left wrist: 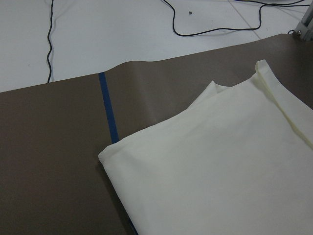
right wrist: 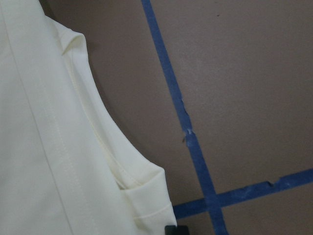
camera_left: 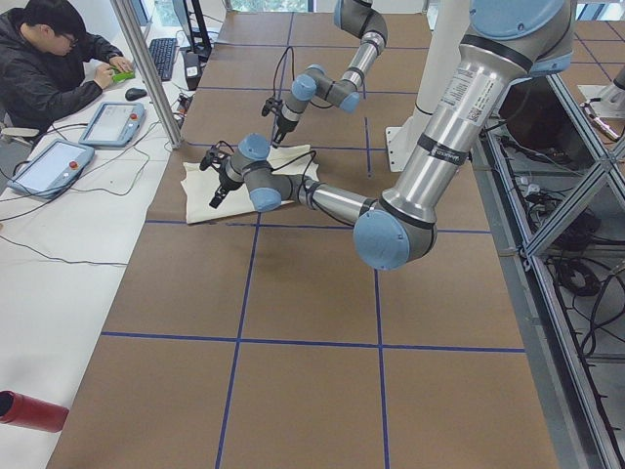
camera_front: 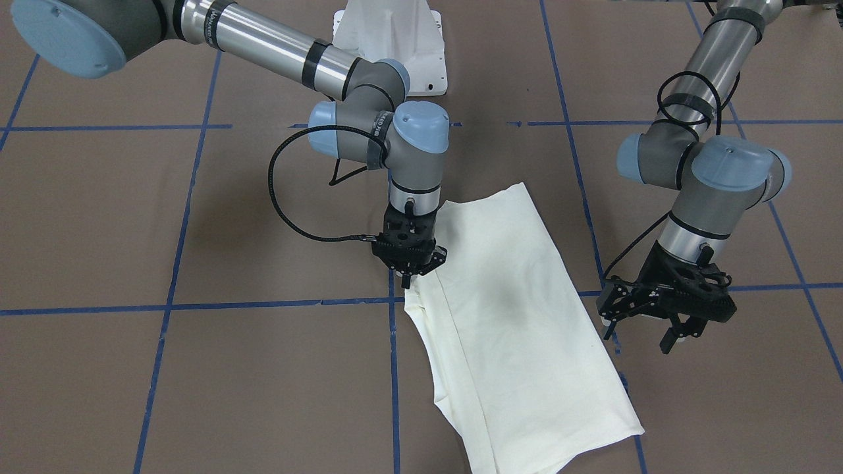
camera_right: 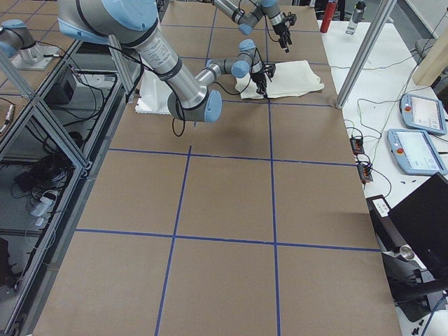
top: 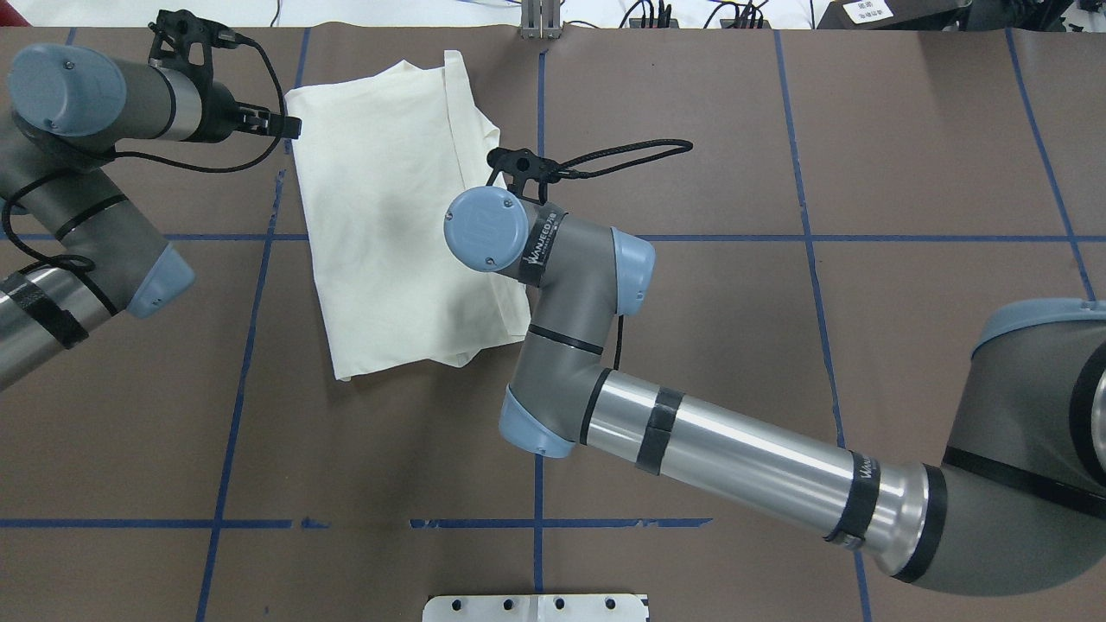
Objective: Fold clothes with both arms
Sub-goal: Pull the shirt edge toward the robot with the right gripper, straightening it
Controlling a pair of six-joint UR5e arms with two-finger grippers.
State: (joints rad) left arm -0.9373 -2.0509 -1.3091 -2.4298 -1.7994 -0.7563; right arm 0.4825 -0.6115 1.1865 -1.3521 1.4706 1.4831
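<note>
Left gripper (camera_front: 640, 329) hung with jaws spread and nothing in them, up off the table (camera_front: 197, 230). The shirt (camera_front: 514, 296) lay just inboard of its fingertips, near but not touching. It was plain cream side up, print hidden, already doubled into a long panel. You had that arm parked off the panel's long edge, outside the cloth.

Right gripper (camera_front: 406, 280) sat low at the opposite long edge, jaws drawn together, tip right by the curved hem where a tucked layer poked out. You couldn't tell from these views whether any cloth was pinched or the tip only rested beside it. The edge under it didn't look lifted.

Step in hand, as I judged it, was sliding the shirt over the table with the right gripper alone, ahead of the next fold across the panel. To do that fold well you needed matched grips:
- Left: bring the open gripper down and inward onto the edge next to it and take every layer, not just the top one.
- Right: make sure of a real pinch before any lift, since the hem beneath that tip was loose and stacked.
- Both: raise them evenly and carry them together.

Likely risk was a one-sided pull skewing the panel.
</note>
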